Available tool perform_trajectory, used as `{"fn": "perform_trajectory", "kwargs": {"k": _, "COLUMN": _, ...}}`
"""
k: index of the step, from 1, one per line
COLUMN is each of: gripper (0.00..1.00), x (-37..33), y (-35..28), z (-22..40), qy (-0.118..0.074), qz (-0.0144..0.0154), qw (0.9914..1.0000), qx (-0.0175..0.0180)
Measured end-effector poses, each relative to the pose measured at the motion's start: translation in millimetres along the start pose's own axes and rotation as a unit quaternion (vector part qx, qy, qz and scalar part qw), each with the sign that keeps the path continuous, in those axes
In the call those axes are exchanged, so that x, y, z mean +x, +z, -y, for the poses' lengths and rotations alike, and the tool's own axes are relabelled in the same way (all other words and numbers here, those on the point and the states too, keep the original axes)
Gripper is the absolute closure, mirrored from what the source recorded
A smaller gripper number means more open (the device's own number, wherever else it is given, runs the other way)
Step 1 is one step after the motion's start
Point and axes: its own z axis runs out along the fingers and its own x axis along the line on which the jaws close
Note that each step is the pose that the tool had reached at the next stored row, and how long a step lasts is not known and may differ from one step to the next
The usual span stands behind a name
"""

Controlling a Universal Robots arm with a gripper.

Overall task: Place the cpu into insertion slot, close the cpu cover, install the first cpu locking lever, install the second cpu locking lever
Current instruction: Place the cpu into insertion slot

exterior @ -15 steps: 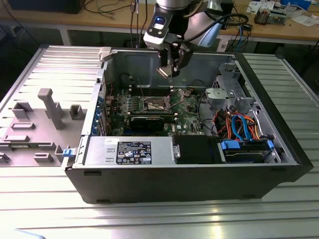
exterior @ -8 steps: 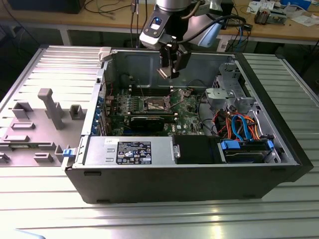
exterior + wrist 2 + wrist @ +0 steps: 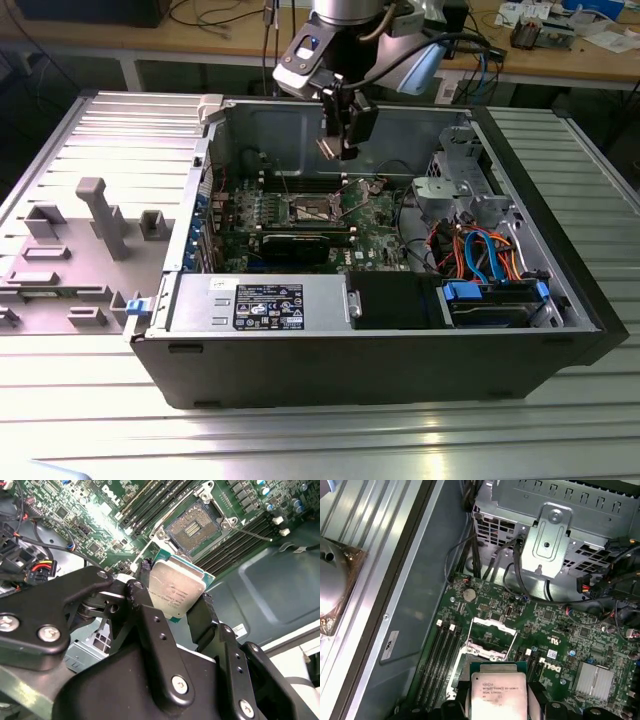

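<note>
My gripper (image 3: pixel 340 135) hangs above the open computer case, shut on the cpu (image 3: pixel 177 592), a flat square chip with a silver-grey top and a green edge. Both wrist views show the chip clamped between the black fingers (image 3: pixel 150 615), and in the first wrist view the cpu (image 3: pixel 497 695) sits just short of the socket area. The insertion slot (image 3: pixel 194 527) lies bare on the green board, dark in the centre with a shiny rim, apart from the chip. It is also seen below the gripper as the insertion slot (image 3: pixel 312 210). The cpu cover (image 3: pixel 493 624) stands raised open beside it.
Long black memory slots (image 3: pixel 235 542) flank the socket. A black graphics card (image 3: pixel 295 245) lies in front of it, and a power supply (image 3: pixel 260 305) fills the case's near wall. A metal drive cage (image 3: pixel 455 190) with orange and blue cables stands at the exterior view's right.
</note>
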Motion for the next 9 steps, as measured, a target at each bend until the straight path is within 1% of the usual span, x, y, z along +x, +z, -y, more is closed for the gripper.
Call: {"fn": "perform_trajectory", "kwargs": {"k": 9, "gripper": 0.45, "x": 0.0, "y": 0.1, "z": 0.0, "qy": 0.001, "qz": 0.0, "qw": 1.0, "qx": 0.0}}
